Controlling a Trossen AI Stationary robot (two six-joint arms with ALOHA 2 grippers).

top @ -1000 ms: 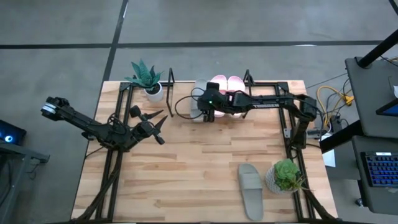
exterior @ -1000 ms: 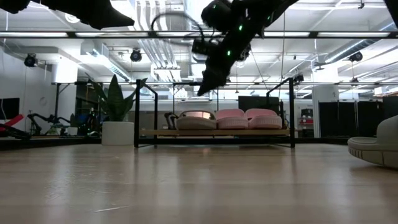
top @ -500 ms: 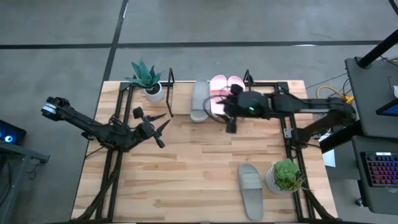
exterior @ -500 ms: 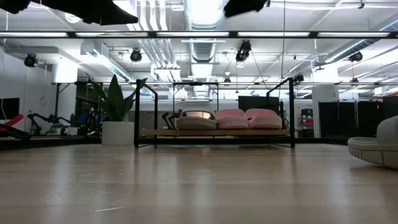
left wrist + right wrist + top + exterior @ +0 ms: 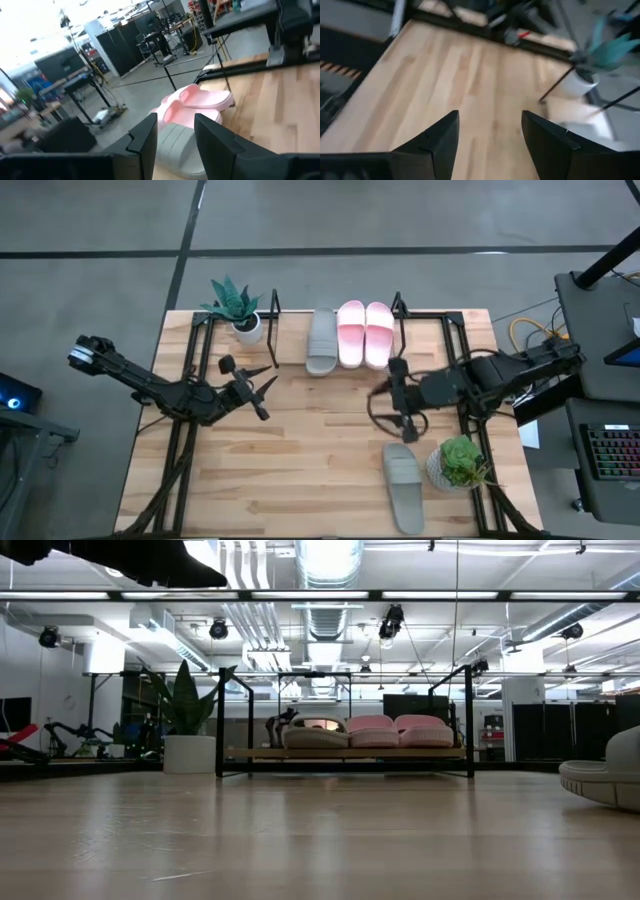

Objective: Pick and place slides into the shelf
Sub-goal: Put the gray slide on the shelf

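The right gripper (image 5: 397,395) hung half open and empty above the table (image 5: 310,470). The left gripper (image 5: 262,392) was also partly open, holding nothing.

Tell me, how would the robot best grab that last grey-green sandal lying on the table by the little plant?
Probably by the broad strap of the grey-green slide, coming straight down from above. It lies flat, sole down, so the strap arches up as the only raised part to pinch. The right gripper, open and empty, hovers nearest; the potted plant crowds one side.

Pale pink slides (image 5: 364,334), grey-green slide (image 5: 404,486)
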